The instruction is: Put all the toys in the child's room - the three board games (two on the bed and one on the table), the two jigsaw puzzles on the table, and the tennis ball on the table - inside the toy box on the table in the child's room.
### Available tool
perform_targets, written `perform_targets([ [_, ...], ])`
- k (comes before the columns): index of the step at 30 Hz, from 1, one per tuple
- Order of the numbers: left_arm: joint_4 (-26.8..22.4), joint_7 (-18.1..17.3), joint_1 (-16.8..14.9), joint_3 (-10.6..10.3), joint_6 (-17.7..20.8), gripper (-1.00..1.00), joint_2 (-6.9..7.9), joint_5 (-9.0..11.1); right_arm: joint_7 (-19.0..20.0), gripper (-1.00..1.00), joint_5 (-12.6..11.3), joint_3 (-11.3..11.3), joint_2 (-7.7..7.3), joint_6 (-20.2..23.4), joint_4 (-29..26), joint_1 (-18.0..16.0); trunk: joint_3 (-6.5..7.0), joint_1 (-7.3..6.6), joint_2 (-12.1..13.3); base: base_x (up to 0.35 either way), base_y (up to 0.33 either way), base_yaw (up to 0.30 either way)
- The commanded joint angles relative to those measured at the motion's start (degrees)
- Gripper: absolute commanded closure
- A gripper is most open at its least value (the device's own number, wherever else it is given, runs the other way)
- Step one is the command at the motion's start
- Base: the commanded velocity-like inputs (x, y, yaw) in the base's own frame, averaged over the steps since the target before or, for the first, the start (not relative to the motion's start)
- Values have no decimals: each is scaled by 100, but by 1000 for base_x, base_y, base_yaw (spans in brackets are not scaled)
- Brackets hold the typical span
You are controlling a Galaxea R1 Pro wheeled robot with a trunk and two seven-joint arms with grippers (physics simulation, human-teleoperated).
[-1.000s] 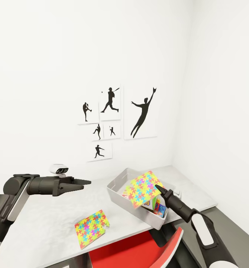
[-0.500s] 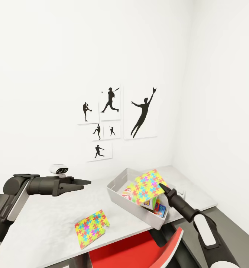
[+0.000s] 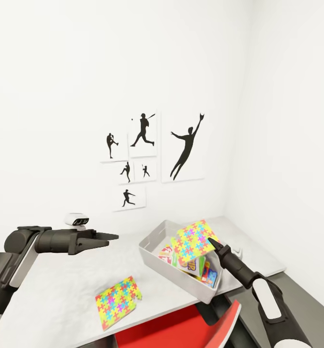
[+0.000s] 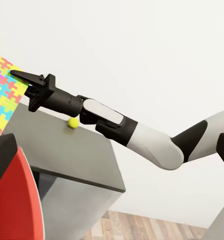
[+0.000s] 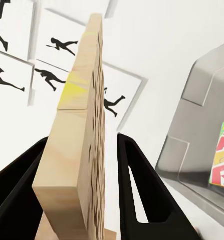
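White walls with sports silhouettes backed the table. Your right gripper clamped a jigsaw puzzle above the toy box; releasing it seemed next. Your left gripper hung open; another puzzle waited.

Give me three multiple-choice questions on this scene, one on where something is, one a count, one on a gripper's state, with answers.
1. Where is the tennis ball?
A. in the toy box
B. on the dark grey wing of the table
C. on the floor
2. How many jigsaw puzzles show in the head view?
A. one
B. two
C. four
3. What is the right gripper doing?
A. hanging open
B. shut on nothing
C. shut on a jigsaw puzzle

Answers:
1 B: it rests on the dark top.
2 B: the held puzzle over the toy box, another puzzle flat on the table.
3 C: its fingers clamp the board's edge.
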Motion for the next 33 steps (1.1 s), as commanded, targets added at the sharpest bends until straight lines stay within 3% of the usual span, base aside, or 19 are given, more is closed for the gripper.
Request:
perform_targets([
  [1, 2, -14, -2, -11, 60, -100, 3, 12, 5, 100, -26, -11, 2, 41, 2, -3, -3, 3, -4, 71, 0, 0],
  [13, 2, -14, 1, -11, 59, -100, 5, 13, -29, 100, -25, -24, 15, 33, 12, -3, -3, 3, -4, 45, 0, 0],
  [23, 2, -6, 1, -23, 59, -100, -5, 5, -871, 100, -43, -13, 79, 35, 146, -79, -3, 3, -4, 1, 0, 0],
  [33, 2, -5, 1, -19, 59, -100, -5, 5, -1058, 100, -17, 2, 125, 34, 244, -374, -3, 3, -4, 0, 0, 0],
])
